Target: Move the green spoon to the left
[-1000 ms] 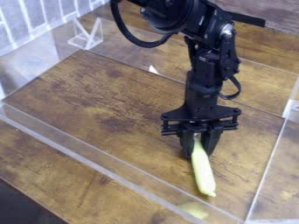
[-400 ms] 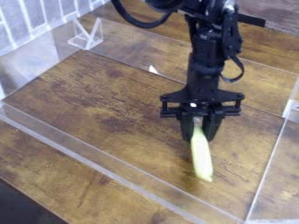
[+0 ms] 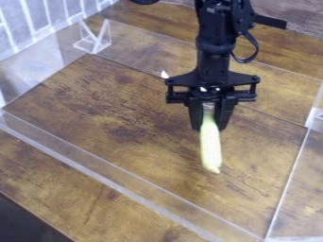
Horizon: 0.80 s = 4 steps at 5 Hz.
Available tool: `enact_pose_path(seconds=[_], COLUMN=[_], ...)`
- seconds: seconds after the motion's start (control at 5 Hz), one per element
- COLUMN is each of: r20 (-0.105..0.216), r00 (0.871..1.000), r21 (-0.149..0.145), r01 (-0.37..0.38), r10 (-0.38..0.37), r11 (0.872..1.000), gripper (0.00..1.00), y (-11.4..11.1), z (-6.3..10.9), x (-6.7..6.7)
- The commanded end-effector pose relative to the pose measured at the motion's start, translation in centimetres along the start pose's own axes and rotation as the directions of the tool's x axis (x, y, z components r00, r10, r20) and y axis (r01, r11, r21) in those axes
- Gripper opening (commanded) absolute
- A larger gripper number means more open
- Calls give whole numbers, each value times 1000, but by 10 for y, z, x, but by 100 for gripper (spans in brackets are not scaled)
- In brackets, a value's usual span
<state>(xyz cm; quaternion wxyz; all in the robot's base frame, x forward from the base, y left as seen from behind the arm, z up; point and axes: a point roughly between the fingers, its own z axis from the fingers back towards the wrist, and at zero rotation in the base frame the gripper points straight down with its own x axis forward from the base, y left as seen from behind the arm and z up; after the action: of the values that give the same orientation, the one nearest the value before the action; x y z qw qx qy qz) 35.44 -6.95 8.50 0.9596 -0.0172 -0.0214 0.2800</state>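
**A:** Since a second ago the gripper has come up and shifted left in the camera view, and the green spoon rose with it. It was low over the table then; now it hangs clear of the wood.

**B:** Jaws?

**A:** Closed tight on the upper end of the spoon. The handle hangs below them, tilted slightly, tip toward the camera. Nothing else is touching it.

**B:** What do you want from me on the carry?

**A:** My read: you're in the transfer. Keep the height you have, so the dangling tip doesn't drag on the wood, and travel left slowly; the grip is at one end, so the spoon could swing or rotate in the jaws. Lower before you release, well inside the clear acrylic wall at the front edge.

**B:** Anything you can't see?

**A:** The silver bowl. It's either hidden between the jaws or lost in blur; I can't tell which. The handle is motion-smeared too, and the arm's upper part is cut off at the top of the frame.
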Motion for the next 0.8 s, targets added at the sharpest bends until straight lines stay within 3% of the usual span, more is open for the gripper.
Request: enact_pose_path(seconds=[0.0,0.2,0.6], r20=[110,138,165], r00=[994,990,986], r21=[-79,-82,-47], r01=[-3,10,-4], r10=[12,1,11], r11=[997,997,999], gripper=[0,0,0], y=[10,23,43], z=[50,62,66], x=[17,21,22])
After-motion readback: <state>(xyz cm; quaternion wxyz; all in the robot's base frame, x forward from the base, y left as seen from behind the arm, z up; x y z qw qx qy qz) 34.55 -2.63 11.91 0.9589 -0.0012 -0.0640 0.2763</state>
